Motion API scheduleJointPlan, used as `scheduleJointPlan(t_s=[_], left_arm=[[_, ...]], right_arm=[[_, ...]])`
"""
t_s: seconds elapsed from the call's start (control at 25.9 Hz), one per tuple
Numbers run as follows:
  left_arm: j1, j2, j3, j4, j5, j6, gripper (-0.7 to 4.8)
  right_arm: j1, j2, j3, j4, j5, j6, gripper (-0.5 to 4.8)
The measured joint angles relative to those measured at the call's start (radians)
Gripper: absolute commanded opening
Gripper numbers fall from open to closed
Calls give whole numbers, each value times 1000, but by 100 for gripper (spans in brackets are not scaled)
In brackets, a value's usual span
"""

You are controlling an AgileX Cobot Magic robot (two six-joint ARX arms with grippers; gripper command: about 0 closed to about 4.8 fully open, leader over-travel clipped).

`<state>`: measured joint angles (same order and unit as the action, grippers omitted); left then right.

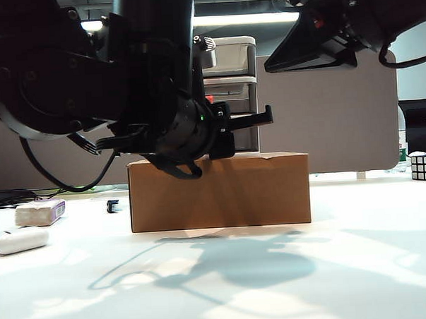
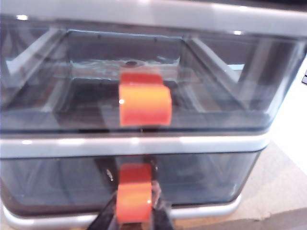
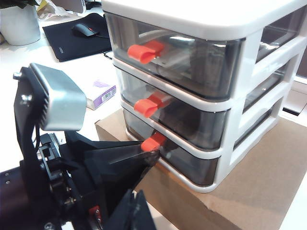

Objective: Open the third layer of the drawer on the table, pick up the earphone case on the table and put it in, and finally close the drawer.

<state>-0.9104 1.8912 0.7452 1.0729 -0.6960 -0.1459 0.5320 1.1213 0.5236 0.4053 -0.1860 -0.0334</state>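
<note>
The left gripper [image 2: 134,218] is seen closed on the red-orange handle [image 2: 135,199] of the third layer [image 2: 201,179], fingers pinching it from both sides; this is confirmed in the right wrist view, where the black fingertips [image 3: 152,157] meet the lowest handle. The right gripper [image 3: 136,211] is held up and back w/ nothing in it; its jaws are together.

Risks, as judged: the handle is a small smooth plastic tab, so slip-off is likely if the pull is angled rather than straight out. The drawer [image 3: 225,96] is a light unit merely resting on a cardboard box [image 1: 218,191], not fixed; a sticky tier could drag the whole unit fwd and off the box edge. No bracing by the other arm is seen.

Materials: white glossy plastic frame, smoky translucent grey tiers w/ rounded corners, rectangular tabs; matte brown corrugated box, sharp-edged. The earphone case [image 1: 20,240], glossy white and pill-shaped, lies on the table [image 1: 345,281] at far left, near a greyish block w/ purple edge [image 1: 40,212], well apart from the box. Its slick rounded shell is expected to squirt from a pinch.
</note>
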Motion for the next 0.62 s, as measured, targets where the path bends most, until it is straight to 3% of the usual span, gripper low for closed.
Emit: scheduleJointPlan(t_s=[0.15, 0.19, 0.27, 0.62], left_arm=[[0, 0, 0, 0, 0, 0, 39], [0, 0, 0, 0, 0, 0, 8], [0, 0, 0, 1, 0, 0, -5], [0, 0, 0, 5, 0, -4, -5]], right_arm=[[0, 2, 0, 8, 2, -17, -6], [0, 10, 0, 27, 2, -18, -6], [0, 42, 0, 94, 3, -20, -6], [-1, 171, 79, 157, 3, -21, -6]])
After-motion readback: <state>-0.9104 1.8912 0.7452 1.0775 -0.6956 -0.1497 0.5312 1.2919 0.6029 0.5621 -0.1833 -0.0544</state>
